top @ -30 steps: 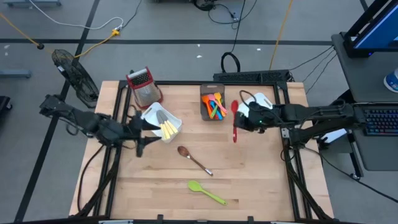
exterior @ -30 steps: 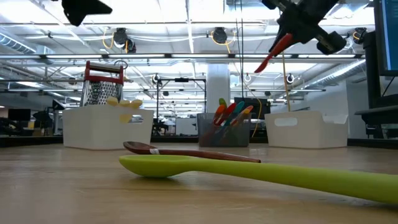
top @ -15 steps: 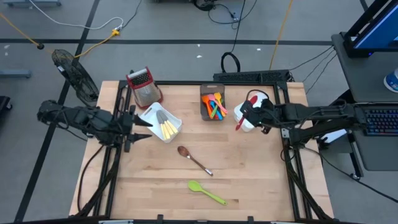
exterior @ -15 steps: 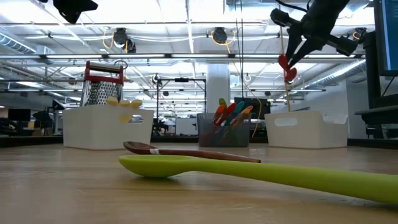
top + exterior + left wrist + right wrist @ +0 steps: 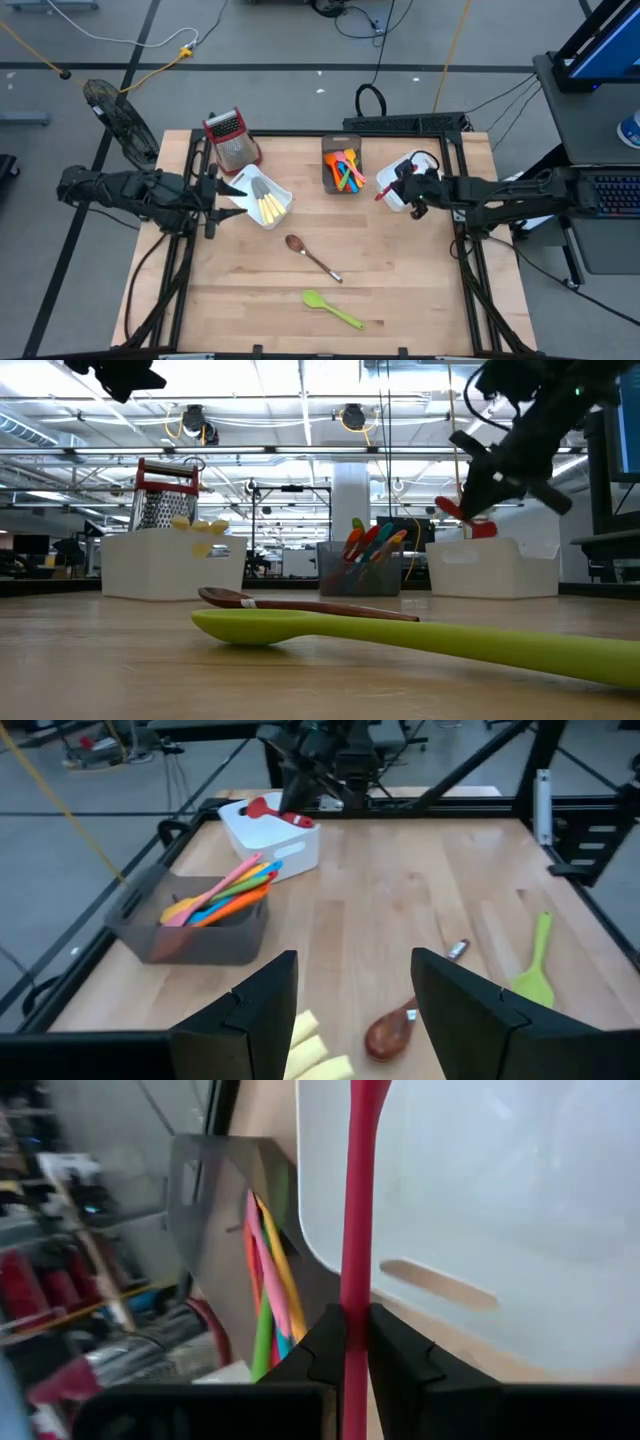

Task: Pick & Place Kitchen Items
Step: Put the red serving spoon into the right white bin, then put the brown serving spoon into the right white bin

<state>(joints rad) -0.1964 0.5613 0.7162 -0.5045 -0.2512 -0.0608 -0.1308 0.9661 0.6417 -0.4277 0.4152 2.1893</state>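
My right gripper [image 5: 405,190] is shut on a red utensil [image 5: 462,510] over the white bin [image 5: 418,163] at the table's far right. My left gripper [image 5: 350,1010] hangs open beside the left white bin [image 5: 283,196], which holds yellow-handled knives [image 5: 270,208]. A brown spoon [image 5: 310,255] and a green spatula [image 5: 332,310] lie flat on the table. Several coloured utensils [image 5: 220,895] stand in the dark grey bin [image 5: 328,178]. My right gripper pinches the red utensil's handle [image 5: 355,1280] between its two fingers [image 5: 395,1350], which lie across it. The fingers slant down from the table's right side. The utensil sits tilted, its red head [image 5: 265,808] down inside the white bin; whether it touches the bin I cannot tell.
A red-topped metal grater [image 5: 230,140] stands at the far left, behind the left white bin. The black frame rails [image 5: 465,240] run along the table's edges. Bare wood [image 5: 400,280] lies between the spoon, the spatula and the right edge.
My right gripper has gone down and toward the far right, rolling as it went. The red utensil, which hung high over the table beside the dark grey bin, now tilts into the right white bin. My left gripper has drawn back toward the table's left edge.
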